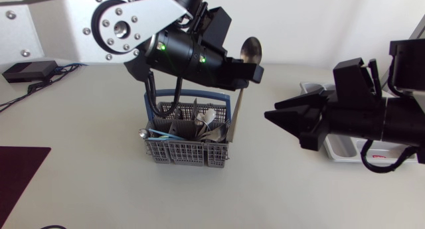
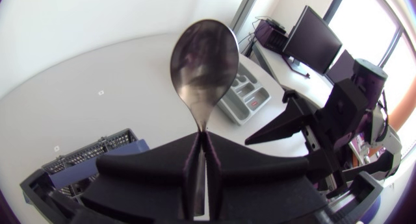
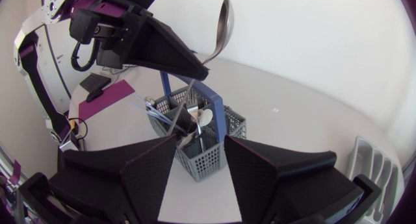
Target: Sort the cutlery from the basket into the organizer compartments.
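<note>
A silver spoon point(image 1: 250, 51) stands upright above the table, bowl up, with my left gripper point(image 1: 255, 72) shut on its neck; its handle hangs down beside the grey cutlery basket point(image 1: 159, 149). In the left wrist view the spoon point(image 2: 203, 62) rises from between the closed fingers point(image 2: 224, 162). The basket point(image 3: 237, 125) holds several utensils. My right gripper point(image 1: 271, 115) hovers open to the right of the basket, empty, pointing at the spoon point(image 3: 221, 26). Its fingers point(image 3: 153, 172) frame the basket in the right wrist view. The white organizer point(image 1: 343, 148) lies at the right, mostly under my right arm.
The basket has a blue handle point(image 1: 189, 93) arching over it. A dark mat point(image 1: 20, 172) lies at the table's left edge. A black box with cables point(image 1: 28, 71) sits at the back left. In the left wrist view the organizer point(image 2: 255, 100) shows behind the spoon.
</note>
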